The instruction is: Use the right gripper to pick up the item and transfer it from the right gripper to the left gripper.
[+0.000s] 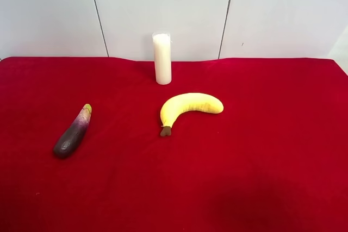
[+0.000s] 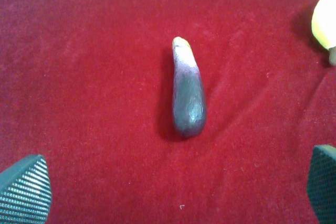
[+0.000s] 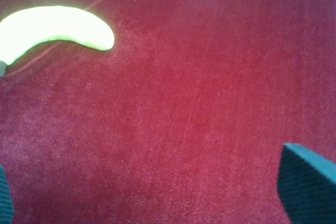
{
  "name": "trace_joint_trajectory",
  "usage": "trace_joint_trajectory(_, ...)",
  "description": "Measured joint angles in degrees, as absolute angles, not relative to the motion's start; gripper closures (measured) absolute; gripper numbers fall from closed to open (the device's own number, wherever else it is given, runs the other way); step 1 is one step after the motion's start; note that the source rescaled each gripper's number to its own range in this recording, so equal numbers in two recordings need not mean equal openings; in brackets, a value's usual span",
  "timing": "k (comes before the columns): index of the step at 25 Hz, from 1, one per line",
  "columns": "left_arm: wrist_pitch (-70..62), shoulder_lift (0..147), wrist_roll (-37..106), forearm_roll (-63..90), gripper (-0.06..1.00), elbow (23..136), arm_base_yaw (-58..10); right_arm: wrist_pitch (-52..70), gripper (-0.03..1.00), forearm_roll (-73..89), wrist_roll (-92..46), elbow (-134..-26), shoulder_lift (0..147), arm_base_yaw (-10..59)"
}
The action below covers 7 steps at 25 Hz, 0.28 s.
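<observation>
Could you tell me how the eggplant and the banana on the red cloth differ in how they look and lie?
The eggplant is dark purple fading to a pale, greenish tip, while the banana is yellow with a brown stem end. The eggplant is straight and slim; the banana is curved and looks longer. The eggplant lies toward the exterior high view's left, the banana near the middle. Both lie flat on the cloth, untouched.

Matt red velvety cloth (image 1: 272, 150) under glossy smooth eggplant (image 1: 72, 133).
</observation>
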State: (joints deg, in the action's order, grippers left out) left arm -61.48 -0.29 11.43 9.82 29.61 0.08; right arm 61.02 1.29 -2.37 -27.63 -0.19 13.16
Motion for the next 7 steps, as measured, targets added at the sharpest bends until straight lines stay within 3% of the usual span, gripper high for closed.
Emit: trace_joint_trajectory(7,-61.48,-0.29,11.43,9.82,-0.02,29.61,0.08,61.02,-0.03,1.29,-2.37,-27.63,-0.19,13.16)
